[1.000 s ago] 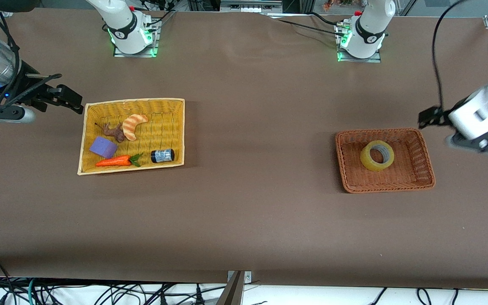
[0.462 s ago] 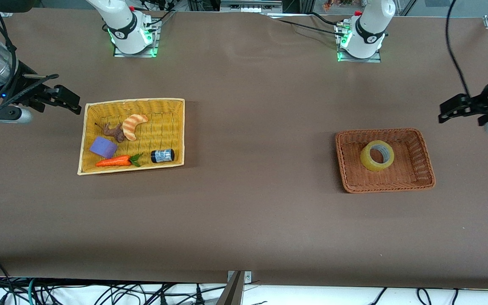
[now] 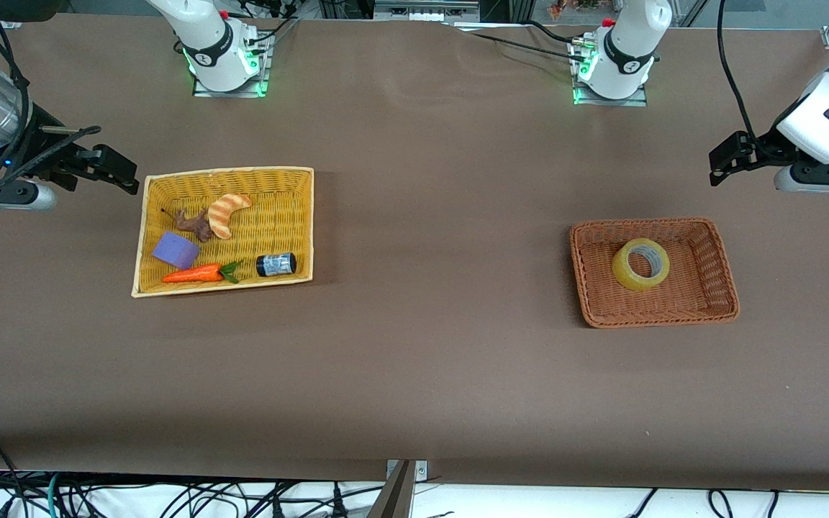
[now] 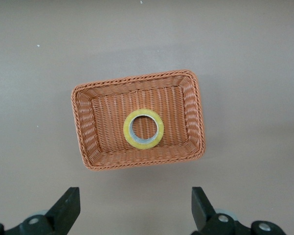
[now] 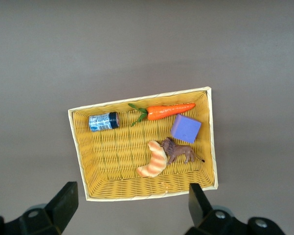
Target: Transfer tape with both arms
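While the tape [image 4: 143, 129] lies in its basket [image 4: 85, 127], both grippers' fingers [image 4: 66, 208] gape apart, empty.

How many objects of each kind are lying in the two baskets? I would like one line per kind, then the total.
Tape roll, in the brown basket: 1
Croissant, in the yellow basket: 1
Toy animal: 1
Purple block: 1
Carrot: 1
Black jar: 1
Total: 6

Yellowish tape [image 3: 641, 265] roll lies flat in brown basket [image 3: 717, 248].
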`<state>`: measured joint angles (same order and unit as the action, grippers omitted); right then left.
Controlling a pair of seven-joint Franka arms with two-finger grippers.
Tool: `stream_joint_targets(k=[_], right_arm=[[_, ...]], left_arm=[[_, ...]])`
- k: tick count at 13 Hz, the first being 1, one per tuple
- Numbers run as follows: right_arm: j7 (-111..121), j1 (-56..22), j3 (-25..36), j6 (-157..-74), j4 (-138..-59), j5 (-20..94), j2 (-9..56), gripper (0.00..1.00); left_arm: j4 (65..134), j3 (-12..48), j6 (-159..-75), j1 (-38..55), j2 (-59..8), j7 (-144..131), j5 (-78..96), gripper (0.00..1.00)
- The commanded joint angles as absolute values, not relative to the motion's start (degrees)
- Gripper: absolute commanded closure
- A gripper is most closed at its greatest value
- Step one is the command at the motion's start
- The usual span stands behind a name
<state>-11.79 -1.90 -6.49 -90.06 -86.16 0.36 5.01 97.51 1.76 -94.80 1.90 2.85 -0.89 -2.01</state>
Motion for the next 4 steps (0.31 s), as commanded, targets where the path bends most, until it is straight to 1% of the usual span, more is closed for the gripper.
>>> stream_joint_targets(k=[1, 4], right_arm=[[-10.8, -1.1, -7.1, -89.8, -85.3, 0.7, 5.4, 0.0], [-10.8, -1.1, -7.1, -89.8, -85.3, 0.7, 5.4, 0.0]], left_arm=[[97.1, 1.3, -95.7, 2.1, 2.3, -0.6, -1.1, 0.0], [97.0, 1.1, -95.3, 2.0, 2.4, -0.6, -1.1, 0.0]])
